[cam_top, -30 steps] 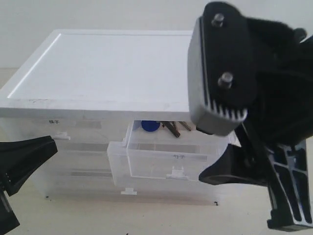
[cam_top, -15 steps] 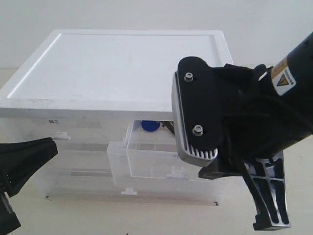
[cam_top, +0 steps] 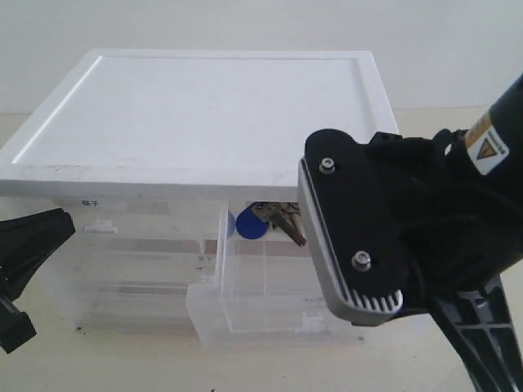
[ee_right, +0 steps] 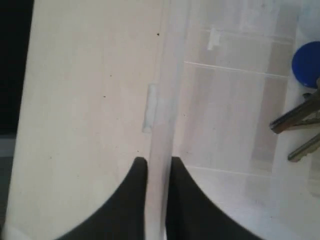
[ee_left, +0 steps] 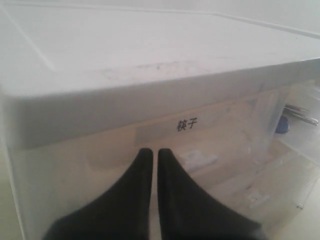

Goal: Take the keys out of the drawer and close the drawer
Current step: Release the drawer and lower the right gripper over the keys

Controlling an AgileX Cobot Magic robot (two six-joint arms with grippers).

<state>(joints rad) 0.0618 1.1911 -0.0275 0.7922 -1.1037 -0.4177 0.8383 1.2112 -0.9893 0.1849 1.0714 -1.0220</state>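
The clear half-width drawer (cam_top: 253,314) stands pulled out of the cabinet's right side. At its back lie the keys (cam_top: 284,220) with the round blue fob (cam_top: 248,224). My right gripper (cam_top: 382,309) is shut on the drawer's front wall (ee_right: 162,100), one finger outside and one inside. In the right wrist view the gripper (ee_right: 158,162) straddles that wall, with the fob (ee_right: 306,63) and silver keys (ee_right: 296,131) far across the drawer floor. My left gripper (ee_left: 151,152) is shut and empty, just in front of the cabinet's left drawer. The grey oval tag is not visible.
The cabinet has a wide white top (cam_top: 212,106) overhanging the drawers. A closed half-width drawer with a black-lettered label (ee_left: 186,124) sits left of the open one. My left gripper (cam_top: 45,233) hangs at the lower left. The right arm blocks the lower right corner.
My right gripper came down onto the drawer's front wall and drew the drawer farther out toward the camera, baring more of the keys. The left gripper drifted slightly left.
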